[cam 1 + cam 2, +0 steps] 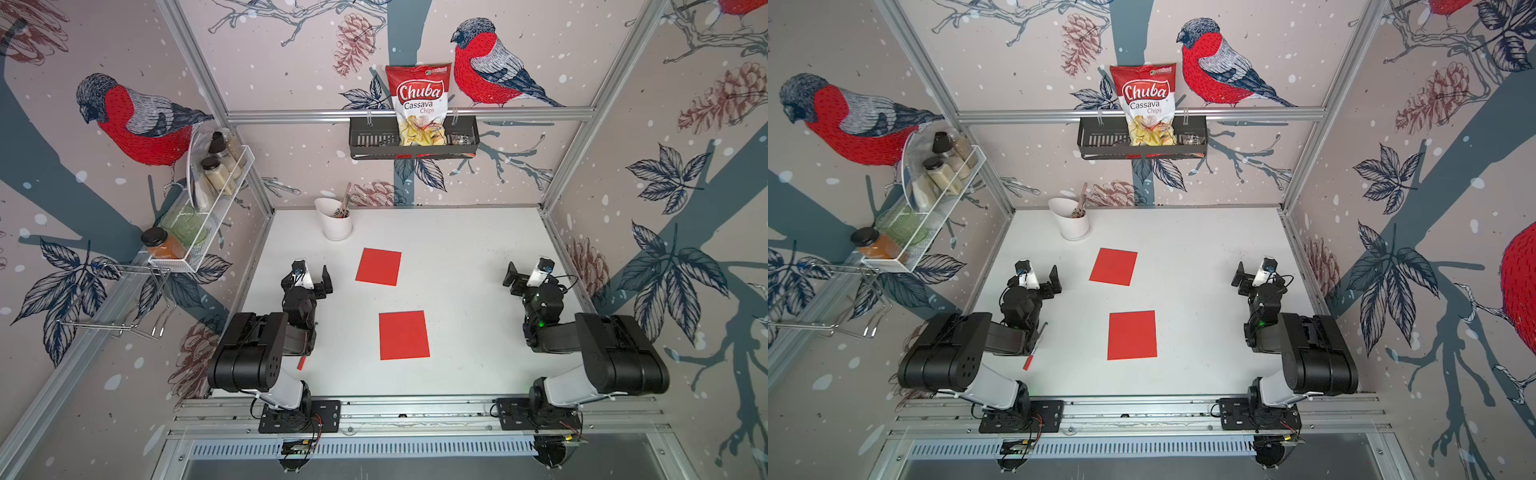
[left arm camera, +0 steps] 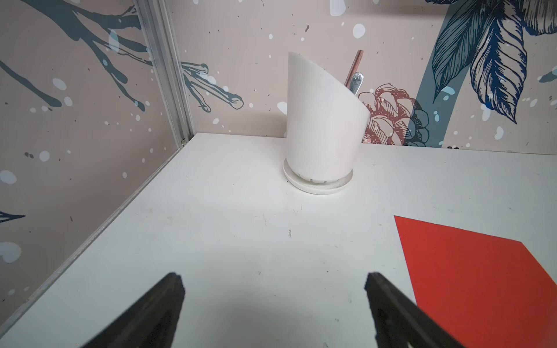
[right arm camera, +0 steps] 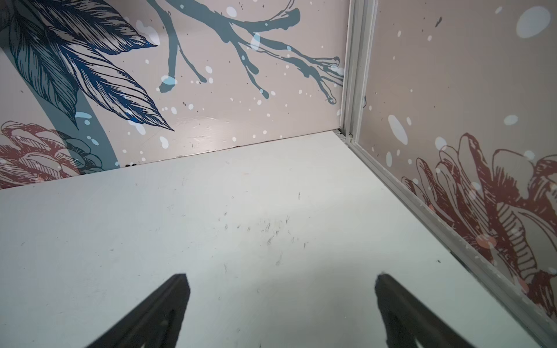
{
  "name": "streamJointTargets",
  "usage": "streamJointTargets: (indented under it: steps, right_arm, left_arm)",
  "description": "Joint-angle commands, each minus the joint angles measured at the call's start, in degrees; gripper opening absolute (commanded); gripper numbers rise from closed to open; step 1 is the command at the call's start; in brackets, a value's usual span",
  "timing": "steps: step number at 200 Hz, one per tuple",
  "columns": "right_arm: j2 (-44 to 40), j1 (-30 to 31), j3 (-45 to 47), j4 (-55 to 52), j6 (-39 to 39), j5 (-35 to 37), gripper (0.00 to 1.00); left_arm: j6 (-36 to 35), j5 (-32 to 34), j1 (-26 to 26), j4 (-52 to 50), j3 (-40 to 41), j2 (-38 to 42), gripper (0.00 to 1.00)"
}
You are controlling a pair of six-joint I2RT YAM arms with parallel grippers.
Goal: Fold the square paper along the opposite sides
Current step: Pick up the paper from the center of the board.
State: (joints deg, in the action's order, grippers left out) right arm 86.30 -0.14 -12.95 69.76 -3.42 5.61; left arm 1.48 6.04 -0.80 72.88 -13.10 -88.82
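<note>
Both released, empty: left claw [image 2: 272, 277], right claw [image 3: 283, 277]. Flat paper [image 2: 476, 271] just beside left claw; pinch its nearest edge, lay squarely onto opposite.

White utensil holder [image 1: 337, 224] near the far left corner of the worktop [image 1: 469, 257], red pen [image 1: 1035, 348] by its left edge, cassava chips bag [image 1: 419, 104] in black wall basket [image 1: 372, 142], spice jars [image 1: 218, 172] in white wire rack [image 1: 217, 226]

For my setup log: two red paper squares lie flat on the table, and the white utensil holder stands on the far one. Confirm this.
The white utensil holder stands on the bare table, apart from the far red paper square; the left wrist view shows it. The rest holds.
</note>
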Motion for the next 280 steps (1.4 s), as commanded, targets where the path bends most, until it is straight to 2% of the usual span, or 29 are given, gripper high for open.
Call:
streamJointTargets:
  steps: [1,67,83,91,98,109,122,135,144,160,172,188,205,226,253,280]
  right_arm:
    - [-0.2,0.1,0.0,0.3,-0.7,-0.1,1.0]
    - [-0.1,0.1,0.0,0.3,-0.7,-0.1,1.0]
    - [-0.7,2.7,-0.1,0.5,0.5,5.5,1.0]
    - [-2.4,4.0,0.2,-0.1,1.5,7.5,1.0]
    - [-4.4,6.3,-0.5,-1.8,3.0,11.2,1.0]
    - [-8.3,12.0,-5.8,-13.8,7.0,16.1,1.0]
    - [-9.7,17.7,-14.4,-27.3,5.2,17.7,1.0]
    - [-8.6,22.0,-22.3,-37.5,1.4,16.4,1.0]
    - [-6.9,24.5,-27.1,-42.3,0.6,14.3,1.0]
    - [-2.8,27.5,-32.6,-44.5,-2.2,11.7,1.0]
    - [0.5,27.8,-35.7,-44.7,-7.2,6.7,1.0]
    - [5.5,27.7,-41.5,-48.6,-11.2,1.2,1.0]
    - [11.4,27.1,-46.7,-50.1,-11.7,-6.1,1.0]
    - [19.4,25.4,-53.1,-51.5,-13.3,-14.1,1.0]
    - [25.6,24.6,-56.0,-48.6,-17.0,-22.4,1.0]
    - [29.5,26.3,-56.5,-45.0,-18.5,-25.3,1.0]
  left_arm:
    - [-0.2,-0.5,0.2,1.5,-0.3,0.0,0.97]
    - [-0.2,-0.5,0.2,1.5,-0.3,0.1,0.97]
    - [-0.3,0.0,0.1,1.8,-0.2,0.1,0.97]
    - [-0.3,4.1,-1.1,-0.3,-0.9,1.5,0.97]
    - [-1.1,11.4,-3.5,-5.4,-2.6,4.4,0.97]
    - [-2.3,21.6,-7.3,-14.5,-6.9,8.5,0.97]
    - [-0.2,26.3,-10.1,-26.8,-13.2,11.6,0.97]
    - [3.1,24.9,-11.2,-38.4,-19.5,13.0,0.97]
    - [7.8,25.1,-11.7,-45.3,-23.8,12.8,0.97]
    - [18.7,23.9,-11.8,-57.1,-31.8,9.5,0.97]
    - [22.0,18.9,-12.2,-63.0,-37.9,4.7,0.96]
    - [22.3,14.2,-13.8,-71.3,-48.6,-3.7,0.97]
    - [22.1,8.0,-14.4,-77.5,-59.1,-13.2,0.96]
    - [20.8,0.1,-14.4,-82.4,-68.5,-23.4,0.85]
    - [21.6,-1.7,-14.3,-86.6,-71.7,-29.5,0.84]
    - [22.3,-4.2,-13.8,-88.1,-71.8,-31.8,0.86]
